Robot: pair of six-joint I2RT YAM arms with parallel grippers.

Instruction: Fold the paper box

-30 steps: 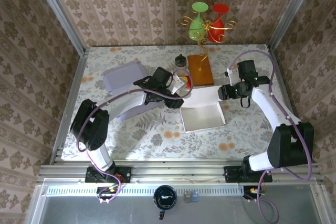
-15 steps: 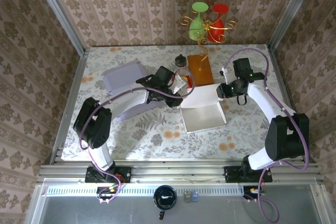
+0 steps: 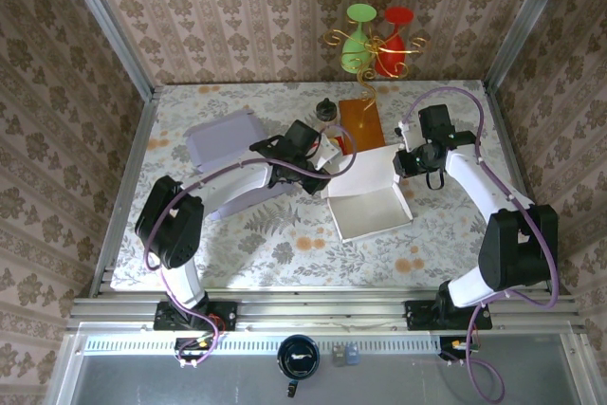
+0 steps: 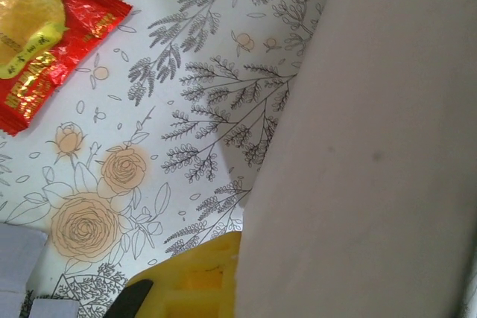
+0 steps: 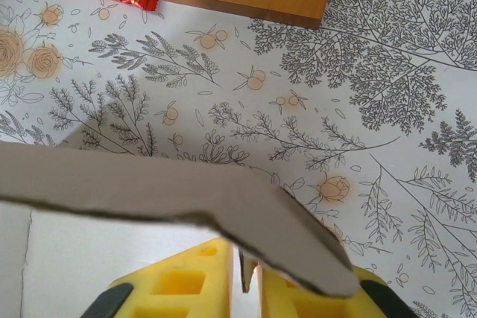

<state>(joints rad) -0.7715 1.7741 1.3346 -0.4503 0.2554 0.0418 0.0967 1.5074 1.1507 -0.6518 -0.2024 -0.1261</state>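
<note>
1. Compared with a second ago, my right tool [image 3: 402, 160] has come inward to the paper box [image 3: 372, 215], and the back flap of the box now stands higher above the desk [image 3: 237, 234].
2. Both of my tools were wider a second ago and are now nearly closed.
3. The paper box lies open near the middle of the desk, between my two arms. Its white inside faces up and its near edge is turned a little to the right.
4. My left tool [image 3: 327, 170] is at the back left corner of the box. In the left wrist view the white wall of the box stands right against my yellow pad [image 4: 197, 284] and hides the other finger, so I read this as a pinch on that wall.
5. In the right wrist view my two yellow pads are nearly touching, with the thin edge of the flap in the narrow slit between them. My right tool pinches the flap at the back right corner.
6. The flap crosses the right wrist view as a grey-brown band, tilted and raised off the desk.
7. A wooden board [image 3: 360, 122] lies behind the box, and a red packet [image 4: 45, 50] lies just beside the left side of the board.
8. A pale purple box [image 3: 223, 135] sits to the left, partly under my left arm.
</note>
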